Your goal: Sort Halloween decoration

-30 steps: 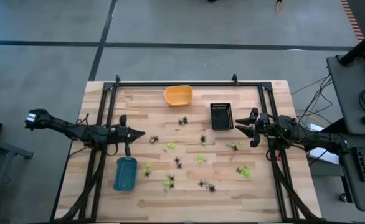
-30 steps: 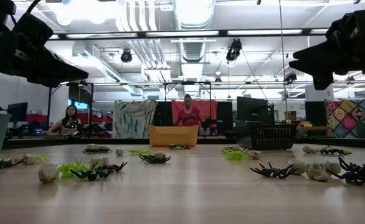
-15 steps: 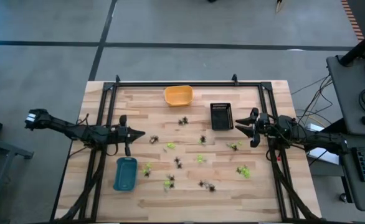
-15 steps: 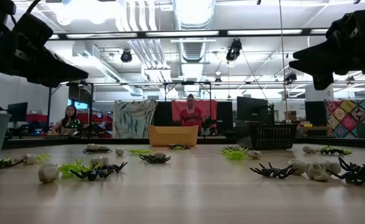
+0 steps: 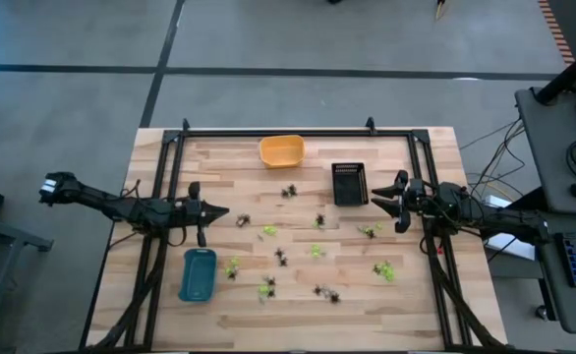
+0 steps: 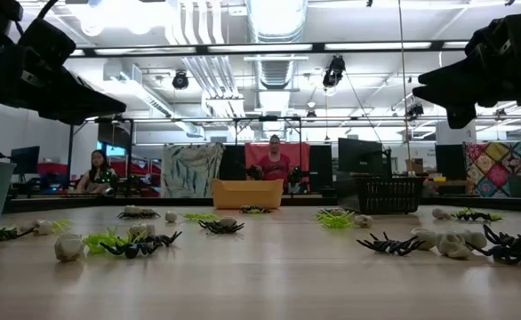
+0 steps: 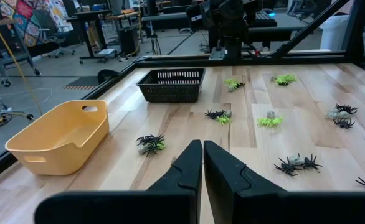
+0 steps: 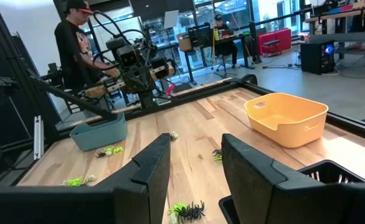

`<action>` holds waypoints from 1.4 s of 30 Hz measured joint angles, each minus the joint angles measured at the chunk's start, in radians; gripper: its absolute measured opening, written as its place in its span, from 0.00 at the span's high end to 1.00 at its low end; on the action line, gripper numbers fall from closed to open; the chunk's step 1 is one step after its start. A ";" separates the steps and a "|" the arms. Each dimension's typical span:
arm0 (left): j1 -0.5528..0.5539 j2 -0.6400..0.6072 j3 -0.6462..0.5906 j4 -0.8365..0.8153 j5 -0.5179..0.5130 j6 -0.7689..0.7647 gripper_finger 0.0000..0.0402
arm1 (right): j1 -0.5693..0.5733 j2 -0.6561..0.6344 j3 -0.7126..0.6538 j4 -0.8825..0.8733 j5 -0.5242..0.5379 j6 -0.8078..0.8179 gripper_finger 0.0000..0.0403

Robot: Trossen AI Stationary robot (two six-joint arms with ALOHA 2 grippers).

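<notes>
Wooden slatted table with a black frame along its edges. Directly on it: an orange tray at the far edge, a black tray just right of it, and a blue tray near the front left. Halloween decoration lies scattered across the middle — lime-green, black spider-like and whitish trinkets, none inside a tray.

Pale planked wood table, smooth glossy orange plastic tray, black slatted plastic basket, matt dark claws

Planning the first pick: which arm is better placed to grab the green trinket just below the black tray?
Right, probably. The right gripper hovers open beside the black tray, near that green trinket; the left gripper is shut across the table.
</notes>
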State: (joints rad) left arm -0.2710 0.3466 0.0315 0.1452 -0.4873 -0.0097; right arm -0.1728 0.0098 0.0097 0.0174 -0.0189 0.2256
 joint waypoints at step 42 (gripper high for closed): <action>0.003 0.063 0.002 0.630 -0.019 0.017 1.00 | 0.006 0.024 0.000 0.233 0.101 0.196 0.67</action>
State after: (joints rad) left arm -0.2684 0.4094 0.0340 0.7750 -0.5065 0.0078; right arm -0.1672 0.0334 0.0093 0.2504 0.0822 0.4216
